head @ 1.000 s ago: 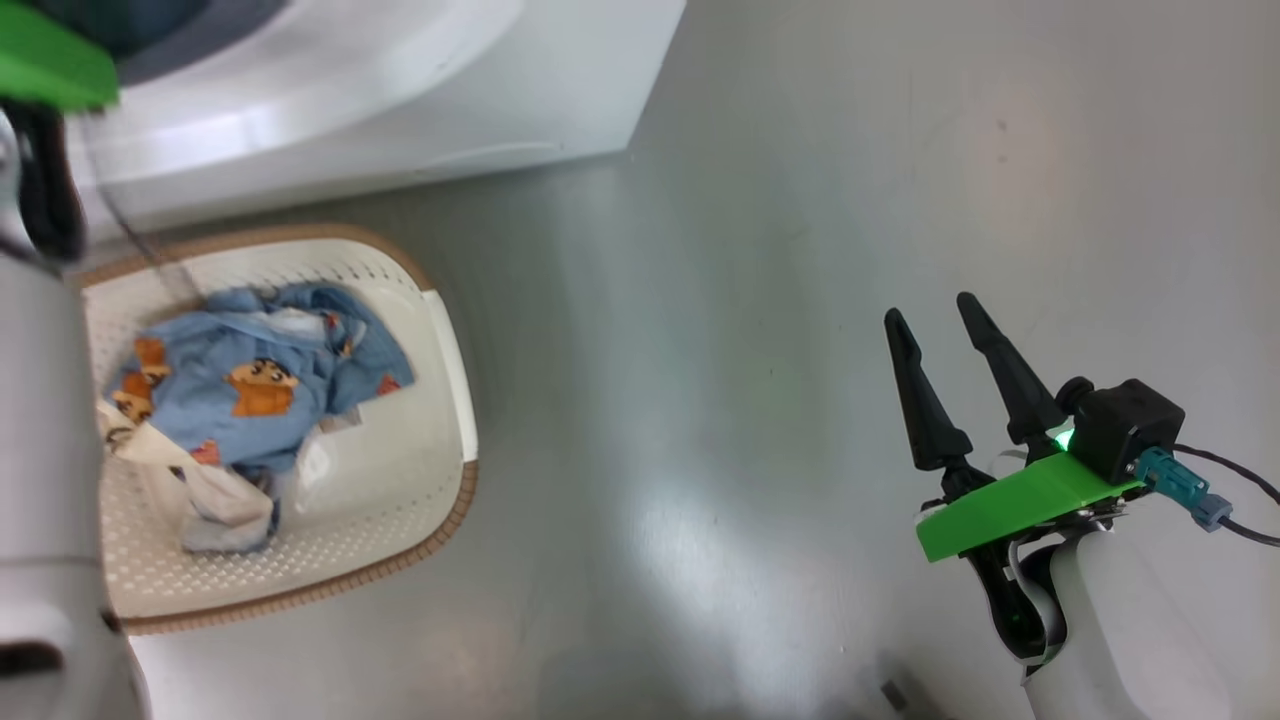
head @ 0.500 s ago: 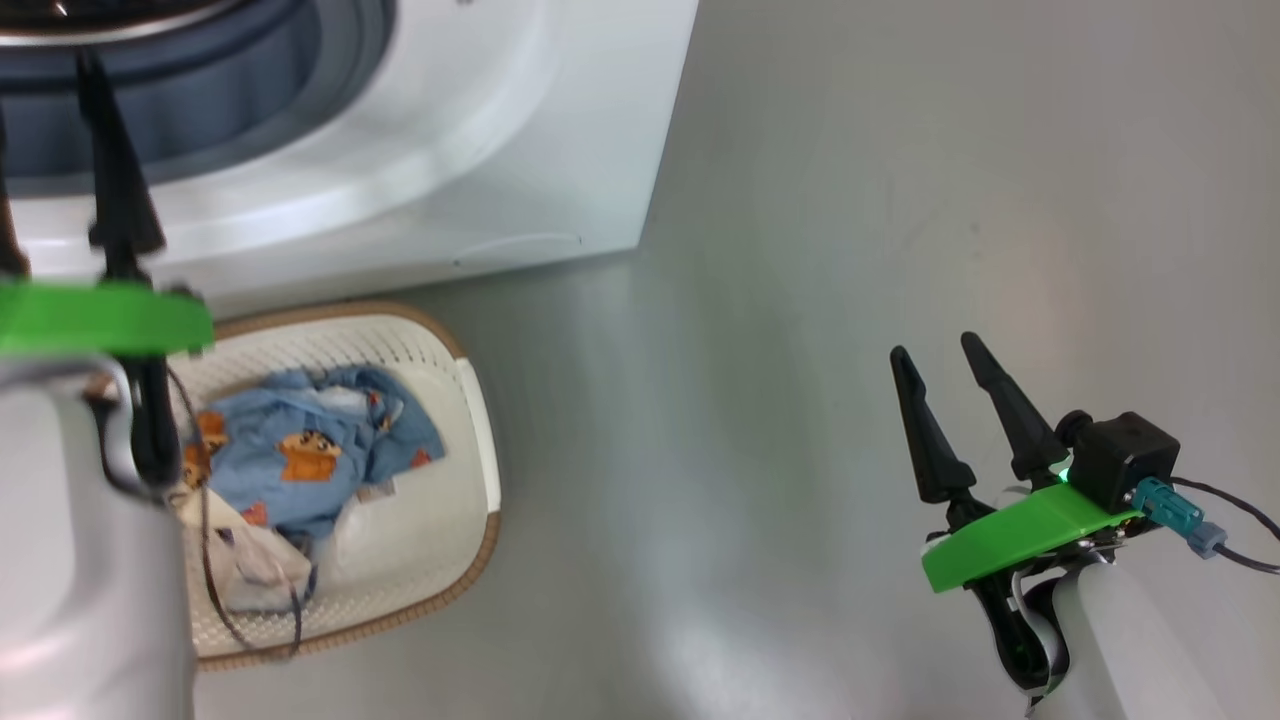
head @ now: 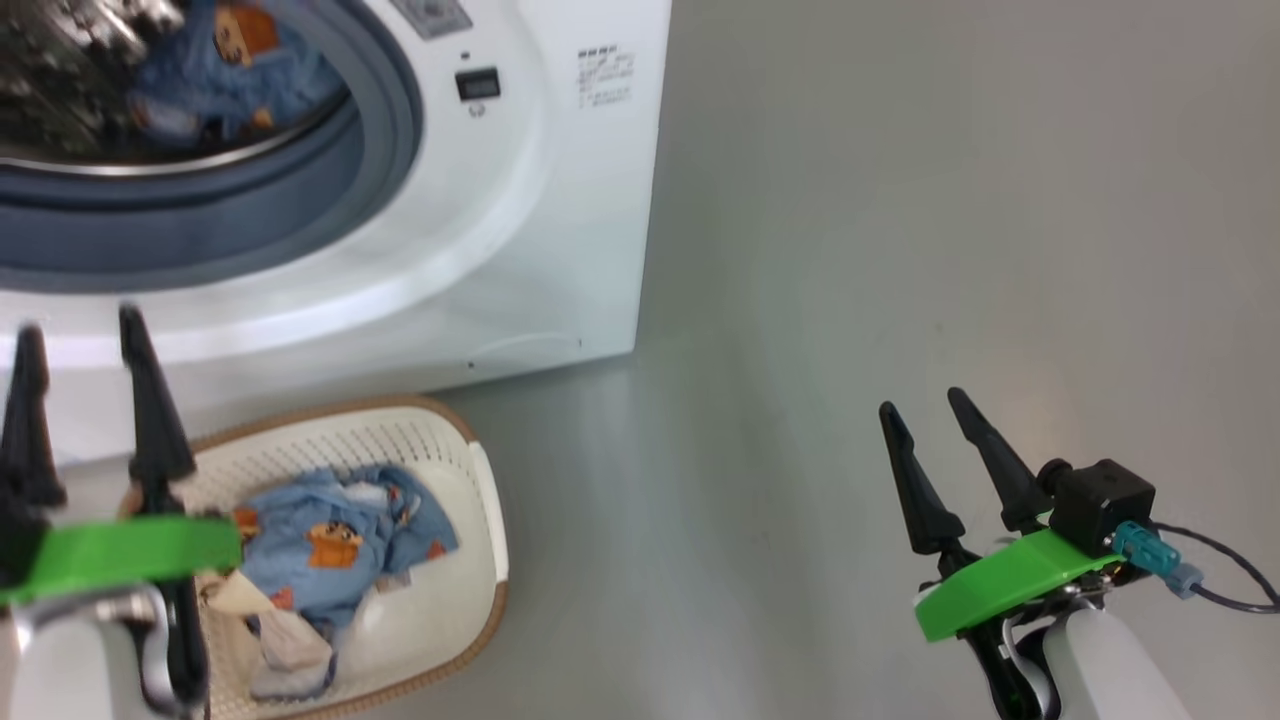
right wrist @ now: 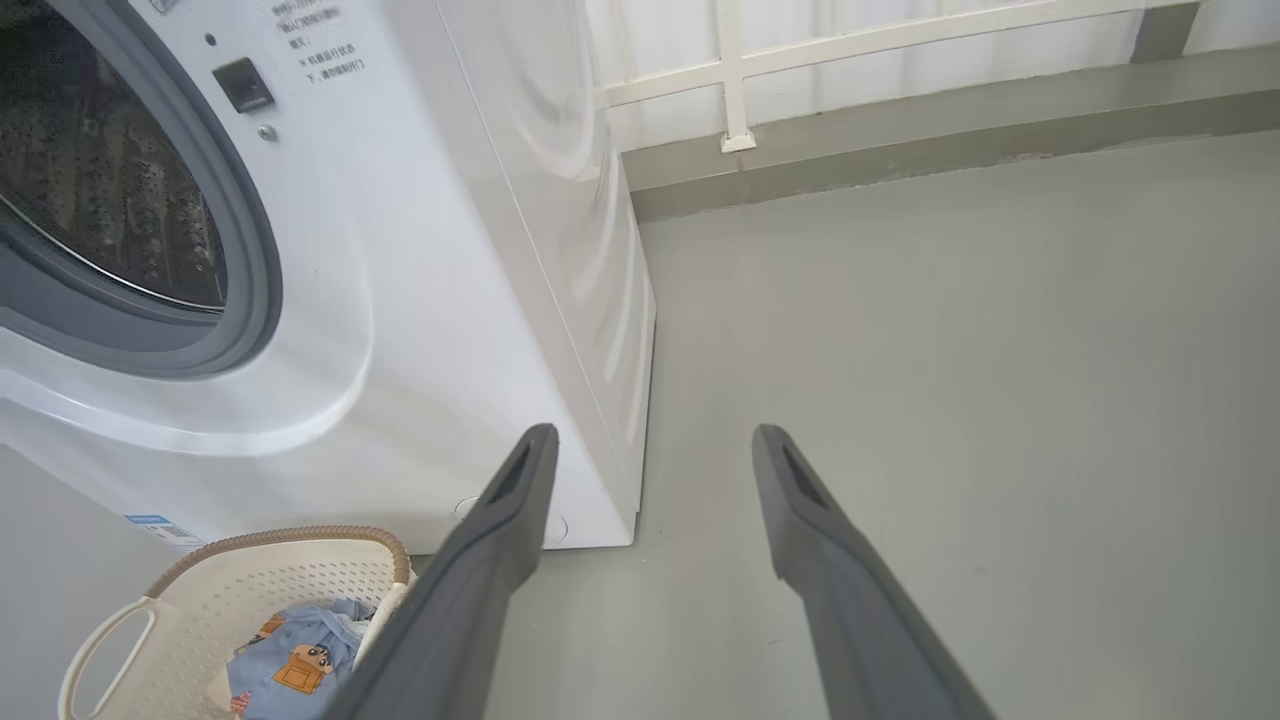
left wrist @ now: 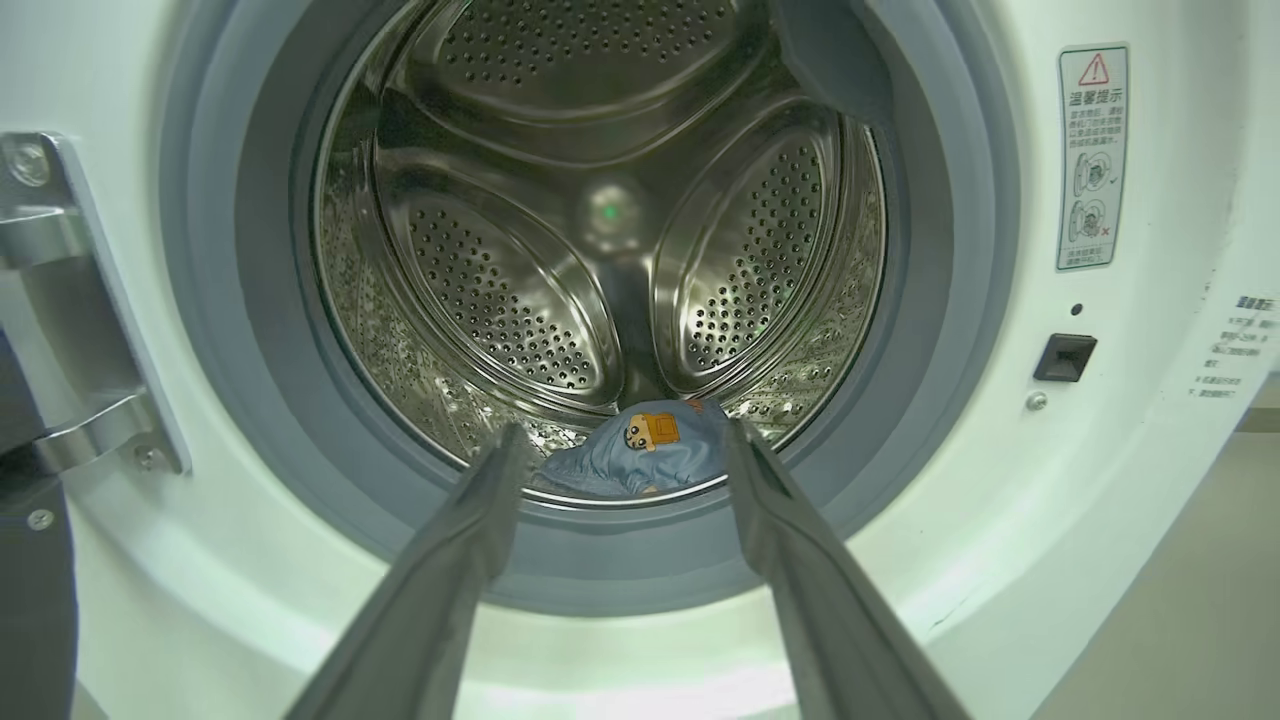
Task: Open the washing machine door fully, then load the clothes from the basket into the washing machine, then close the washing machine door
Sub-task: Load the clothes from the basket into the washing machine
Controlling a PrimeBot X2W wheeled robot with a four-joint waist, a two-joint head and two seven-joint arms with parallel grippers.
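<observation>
Blue bear-print clothes (head: 330,550) are bundled with a cream cloth in the basket (head: 440,412), piled towards its left end. So most of the load is in the basket, not in the drum. One blue piece (left wrist: 650,455) with an orange bear on it is lying at the bottom front of the steel drum (left wrist: 600,200), just behind the lip.

The basket sits right up against the foot of the washing machine (head: 560,200), below the opening. The opening is uncovered, with the grey-blue gasket (left wrist: 940,300) ringing it. On the left wrist cam I see the metal hinge (left wrist: 60,300) left of the opening and a dark slab (left wrist: 25,600) under it at the frame edge. I can't tell for sure what that slab is. Right of the opening there's a warning sticker (left wrist: 1092,155) and the black latch slot (left wrist: 1064,357) below it.

My left gripper (head: 78,330) is above the basket's left end and points straight at the opening. Its fingers are spread apart with nothing between them.

My right gripper (head: 920,403) is well off to the right over bare floor, also parted and holding nothing. Its cam shows the machine's right side, the basket (right wrist: 290,535) at lower left, a small blue label (right wrist: 150,520) low on the front and a white railing (right wrist: 735,70) at the back.
</observation>
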